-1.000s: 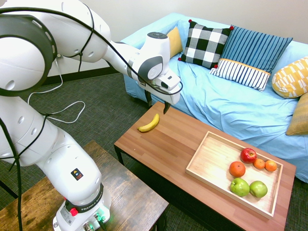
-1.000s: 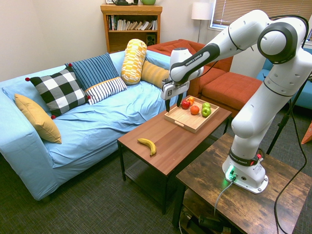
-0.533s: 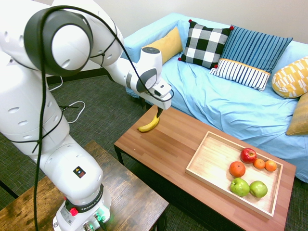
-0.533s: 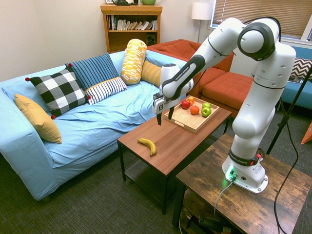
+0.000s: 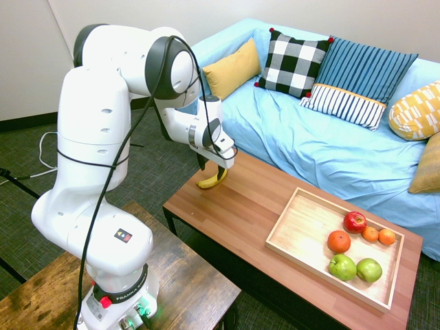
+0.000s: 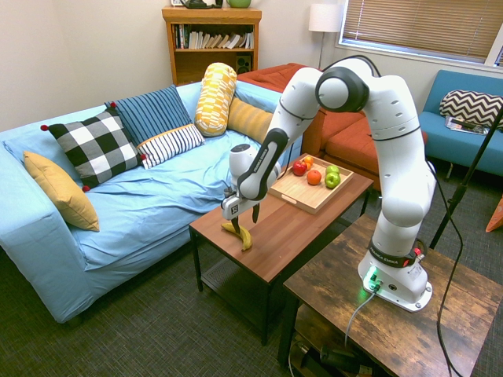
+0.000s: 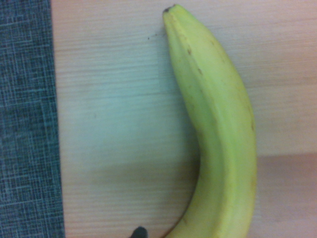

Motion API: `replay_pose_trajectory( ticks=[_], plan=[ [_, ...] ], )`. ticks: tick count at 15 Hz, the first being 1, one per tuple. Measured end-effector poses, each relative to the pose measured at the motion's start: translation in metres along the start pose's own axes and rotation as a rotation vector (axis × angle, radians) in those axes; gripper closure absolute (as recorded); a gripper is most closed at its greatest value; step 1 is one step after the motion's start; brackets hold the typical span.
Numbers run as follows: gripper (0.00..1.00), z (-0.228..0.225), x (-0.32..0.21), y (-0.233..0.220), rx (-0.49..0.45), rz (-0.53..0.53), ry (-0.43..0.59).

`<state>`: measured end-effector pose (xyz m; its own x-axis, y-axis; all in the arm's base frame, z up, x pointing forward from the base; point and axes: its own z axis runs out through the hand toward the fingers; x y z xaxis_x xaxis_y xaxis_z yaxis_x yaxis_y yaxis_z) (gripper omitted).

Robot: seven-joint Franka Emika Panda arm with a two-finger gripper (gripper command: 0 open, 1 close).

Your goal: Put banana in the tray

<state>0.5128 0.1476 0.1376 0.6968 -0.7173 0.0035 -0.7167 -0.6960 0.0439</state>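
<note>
Six fruits (image 5: 355, 221) in tray (image 5: 302, 234), banana (image 5: 210, 180) w/ jaws above, well apart.

Living room; sofa (image 6: 157, 181), bookshelf (image 6: 211, 43)

Blue sofa (image 6: 118, 196), bookshelf (image 6: 211, 39), dark carpet (image 6: 157, 330), blinds (image 6: 440, 27); possibly lamp (image 6: 324, 17).

banana (image 5: 212, 181) partly hidden behind tool (image 5: 210, 170), stem end cut off
</note>
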Motion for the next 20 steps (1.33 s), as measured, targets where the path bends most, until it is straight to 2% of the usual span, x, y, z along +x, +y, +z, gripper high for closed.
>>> replay_pose_trajectory(
  ticks=[4,5,20],
  plan=[
    [0.0,0.039,0.013,-0.021,-0.018,0.024,-0.004],
    [1.0,0.043,0.017,-0.022,-0.02,0.034,-0.005],
    [1.0,0.05,0.03,-0.018,-0.03,0.069,-0.015]
  ],
)
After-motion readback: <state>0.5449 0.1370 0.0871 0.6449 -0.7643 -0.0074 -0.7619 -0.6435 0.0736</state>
